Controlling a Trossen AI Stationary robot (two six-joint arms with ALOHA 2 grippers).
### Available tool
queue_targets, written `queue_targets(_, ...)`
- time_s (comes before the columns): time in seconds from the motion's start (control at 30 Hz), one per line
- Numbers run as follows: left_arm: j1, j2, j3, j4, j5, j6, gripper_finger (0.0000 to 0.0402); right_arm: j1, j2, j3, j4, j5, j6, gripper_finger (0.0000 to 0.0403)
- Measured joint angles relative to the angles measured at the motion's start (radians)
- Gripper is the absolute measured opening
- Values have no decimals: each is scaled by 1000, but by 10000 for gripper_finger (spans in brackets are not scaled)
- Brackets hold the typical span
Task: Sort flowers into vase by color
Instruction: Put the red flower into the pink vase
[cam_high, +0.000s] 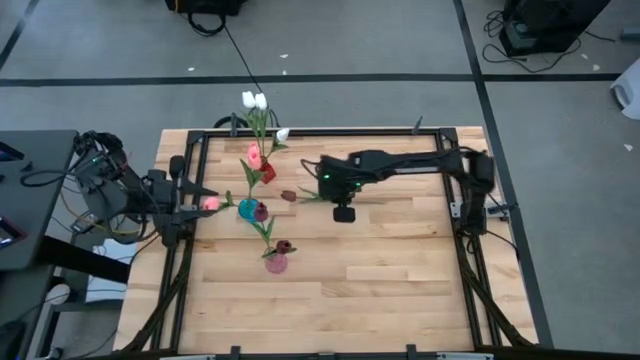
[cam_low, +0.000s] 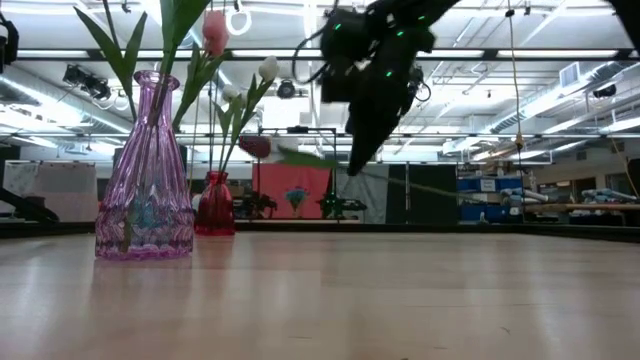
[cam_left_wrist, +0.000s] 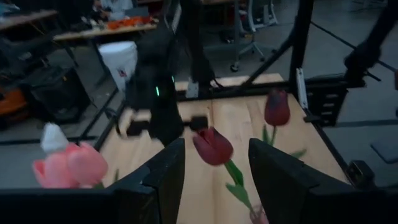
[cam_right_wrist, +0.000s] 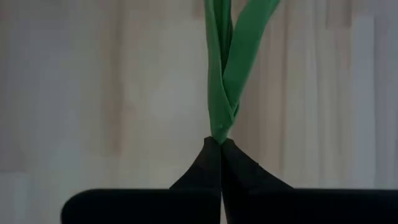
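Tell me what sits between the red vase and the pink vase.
In the high view, the teal vase stands between the red vase and the pink vase, with a dark red tulip beside it.

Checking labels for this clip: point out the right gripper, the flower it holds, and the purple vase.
right gripper (cam_right_wrist: 221, 144), right wrist view, shut fingertips.
dark red flower (cam_high: 288, 196), high view, its head.
purple vase (cam_low: 146, 190), low view, its body.

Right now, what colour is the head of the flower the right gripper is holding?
Dark red head, on the flower held by the right gripper; clearest in the high view.
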Motion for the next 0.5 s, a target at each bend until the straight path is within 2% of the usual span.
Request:
queue_targets(0.13, 0, 0, -1, -46, 54, -54, 183, 15, -181, -175, 212, -76, 26, 2)
queue_targets(0.27, 0, 0, -14, -50, 70, -48, 183, 49, -356, -402, 615, -150, 28, 2)
queue_targets(0.37, 0, 0, -15, -54, 70, -32, 183, 67, -423, -550, 946, -217, 48, 1)
queue_targets(0.43, 0, 0, -15, -53, 62, -25, 183, 79, -452, -611, 1150, -220, 70, 1)
queue_targets(0.5, 0, 0, -15, -46, 57, -26, 183, 94, -474, -646, 1274, -221, 90, 1)
